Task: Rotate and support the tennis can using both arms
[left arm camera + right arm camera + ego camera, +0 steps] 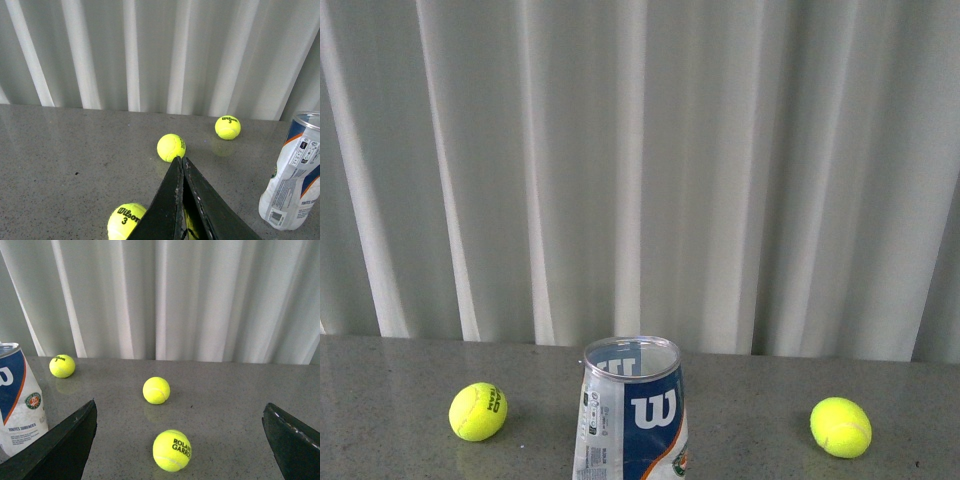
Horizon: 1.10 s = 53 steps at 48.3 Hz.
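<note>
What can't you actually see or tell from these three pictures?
- Can base: cut off by the front view's lower edge.
- Both arms: outside the front view.
- Left gripper: its fingers hide part of the nearest ball.
- Can's fine print: too small to read.
- Right gripper: only finger edges show.

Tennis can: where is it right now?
The tennis can stands upright on the grey table at the bottom centre of the front view, between two tennis balls, touched by neither gripper.
</note>
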Available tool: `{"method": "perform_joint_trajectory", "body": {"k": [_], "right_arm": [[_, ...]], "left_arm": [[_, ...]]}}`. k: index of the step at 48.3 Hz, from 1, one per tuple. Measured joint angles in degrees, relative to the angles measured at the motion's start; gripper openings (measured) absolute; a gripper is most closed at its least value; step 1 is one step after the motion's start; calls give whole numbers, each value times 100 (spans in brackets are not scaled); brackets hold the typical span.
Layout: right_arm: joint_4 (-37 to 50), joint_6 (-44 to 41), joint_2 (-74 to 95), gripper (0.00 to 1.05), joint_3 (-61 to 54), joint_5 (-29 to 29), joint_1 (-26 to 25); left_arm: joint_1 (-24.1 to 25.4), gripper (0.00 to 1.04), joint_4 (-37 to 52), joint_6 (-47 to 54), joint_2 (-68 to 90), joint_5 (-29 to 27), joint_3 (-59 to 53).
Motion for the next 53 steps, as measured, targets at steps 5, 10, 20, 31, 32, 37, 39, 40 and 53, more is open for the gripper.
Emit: {"method": "perform_joint_trajectory", "body": {"k": [5,10,20,31,32,37,39,40,53], "right_arm": [[0,0,0,98,0,0,0],[0,0,0,98,0,0,0],[0,0,0,98,0,-2,0],[0,0,0,98,0,-2,0],[0,0,0,98,0,0,0],[0,0,0,98,0,0,0],[0,0,0,98,0,0,0],[0,0,0,98,0,0,0],[0,0,0,98,0,0,0]], "left_arm": [[0,4,-428,0,-487,-2,0],[0,4,-728,0,-778,-2,-2],[0,4,-1355,0,-1436,0,-2],[0,4,-1805,0,-1891,0,-2],[0,4,-1821,0,-1906,0,-2],[0,4,-1980,0,-2065,0,-2],[0,4,-2039,0,-2124,0,-2],[0,4,-2052,0,-2138,0,-2],[0,4,-3185,2,-3182,2,0]]}}
